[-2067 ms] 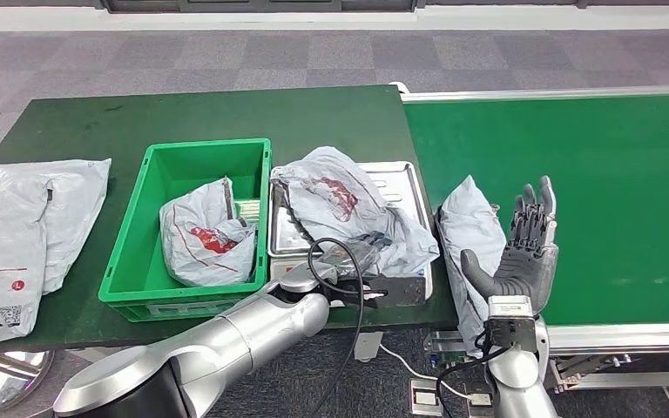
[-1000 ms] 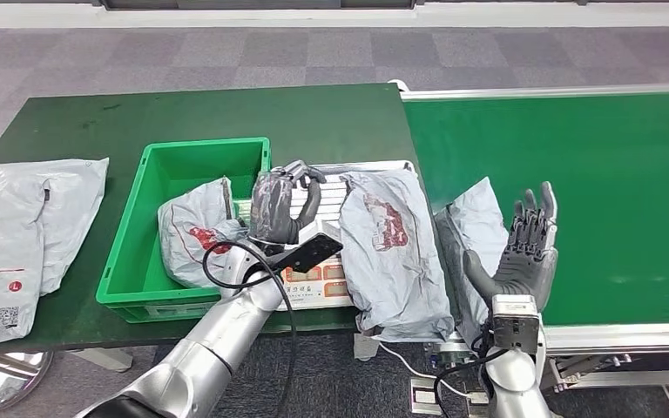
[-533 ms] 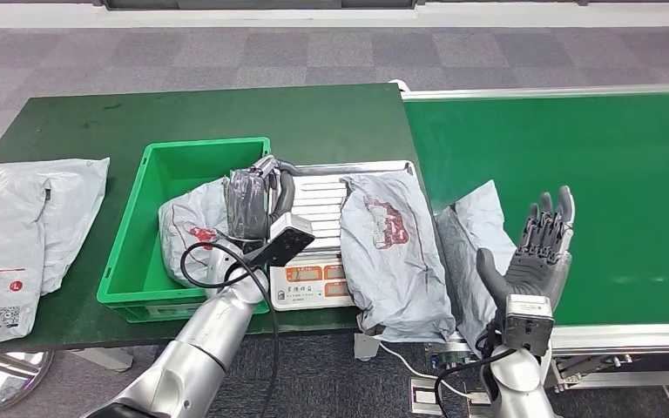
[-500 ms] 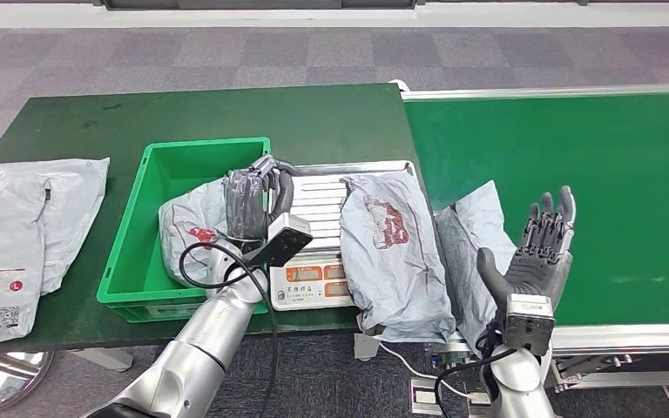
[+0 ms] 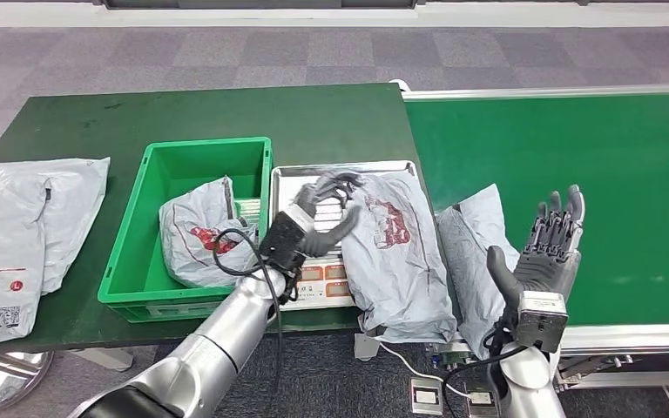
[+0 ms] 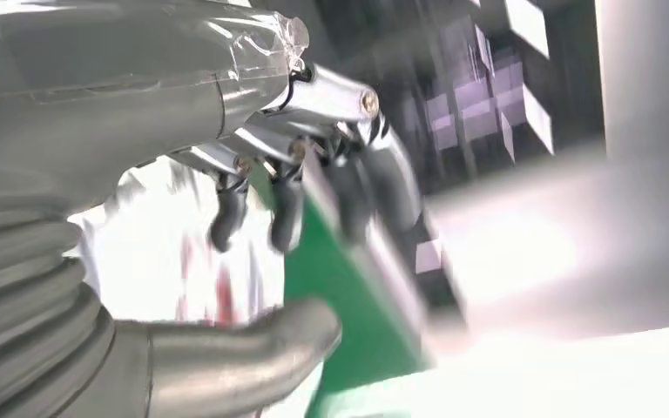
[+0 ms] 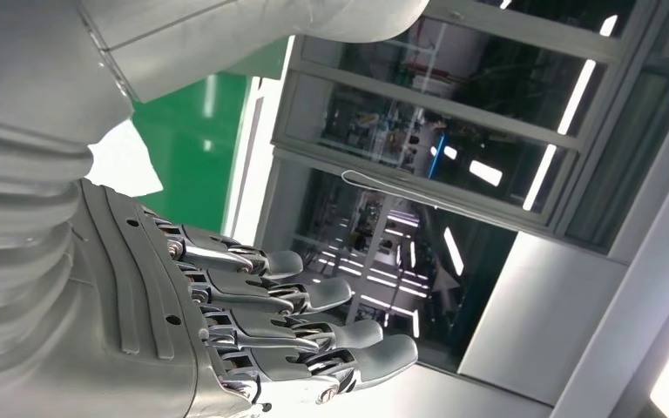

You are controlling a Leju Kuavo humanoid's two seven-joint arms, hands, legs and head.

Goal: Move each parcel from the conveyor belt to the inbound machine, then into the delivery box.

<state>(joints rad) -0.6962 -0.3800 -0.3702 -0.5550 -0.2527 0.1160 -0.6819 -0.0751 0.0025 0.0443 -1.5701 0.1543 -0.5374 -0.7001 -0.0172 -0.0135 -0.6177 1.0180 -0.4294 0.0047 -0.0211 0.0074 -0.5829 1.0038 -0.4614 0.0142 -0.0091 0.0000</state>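
Note:
A grey parcel with red print (image 5: 398,252) lies across the right side of the silver scale (image 5: 300,177) and hangs over its front edge. My left hand (image 5: 325,212) hovers over the scale tray with fingers spread and curved, right at that parcel's left edge; it holds nothing. The left wrist view is blurred: the left hand (image 6: 296,200) is open before the pale parcel (image 6: 174,261). A second grey parcel (image 5: 475,248) lies at the conveyor belt's (image 5: 592,157) near left edge. My right hand (image 5: 551,250) stands upright and open beside it, its fingers straight (image 7: 253,305). The green box (image 5: 131,226) holds one parcel (image 5: 196,237).
Flat grey parcels (image 5: 17,231) lie at the left end of the dark green table (image 5: 226,113). The box stands directly against the scale's left side. Cables and a power strip (image 5: 427,396) lie on the floor below the table's front edge.
My left hand swung right from the box's edge to the parcel on the scale, and its fingers spread. My right hand drifted slightly right and down.

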